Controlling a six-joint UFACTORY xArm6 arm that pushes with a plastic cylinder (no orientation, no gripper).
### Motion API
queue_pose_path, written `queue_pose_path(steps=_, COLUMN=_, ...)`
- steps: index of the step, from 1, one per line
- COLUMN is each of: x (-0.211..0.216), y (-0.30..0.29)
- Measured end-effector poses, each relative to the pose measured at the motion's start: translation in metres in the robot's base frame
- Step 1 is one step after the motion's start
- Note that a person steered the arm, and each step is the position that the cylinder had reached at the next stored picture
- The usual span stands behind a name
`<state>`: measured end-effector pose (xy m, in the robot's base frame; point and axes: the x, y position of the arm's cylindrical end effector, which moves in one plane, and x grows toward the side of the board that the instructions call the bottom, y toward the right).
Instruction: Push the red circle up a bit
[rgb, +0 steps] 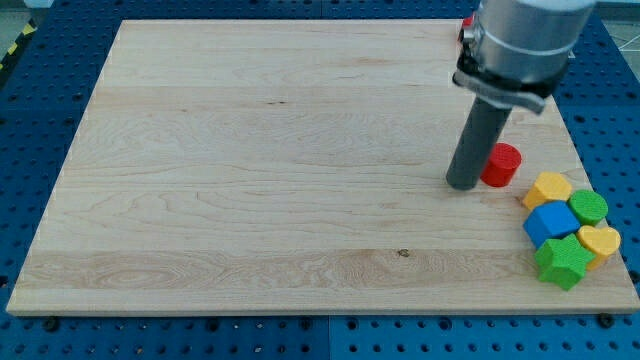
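The red circle (501, 165) lies on the wooden board (250, 180) at the view's right, a little above a cluster of other blocks. My tip (462, 185) rests on the board just to the left of the red circle, touching or nearly touching its left side. The dark rod rises from the tip to the grey arm body at the view's top right.
A cluster sits at the board's lower right: a yellow block (548, 189), a green round block (589, 207), a blue cube (551, 223), a yellow heart (601, 242) and a green star (561, 262). A small red object (465, 30) shows behind the arm at the top edge.
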<state>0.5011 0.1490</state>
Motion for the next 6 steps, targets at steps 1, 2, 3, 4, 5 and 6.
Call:
queue_pose_path(steps=1, x=0.011, y=0.027)
queue_pose_path(steps=2, x=-0.004, y=0.044)
queue_pose_path(steps=3, x=-0.037, y=0.044)
queue_pose_path(steps=4, x=-0.076, y=0.044)
queue_pose_path(steps=5, x=-0.105, y=0.05)
queue_pose_path(steps=6, x=-0.122, y=0.065)
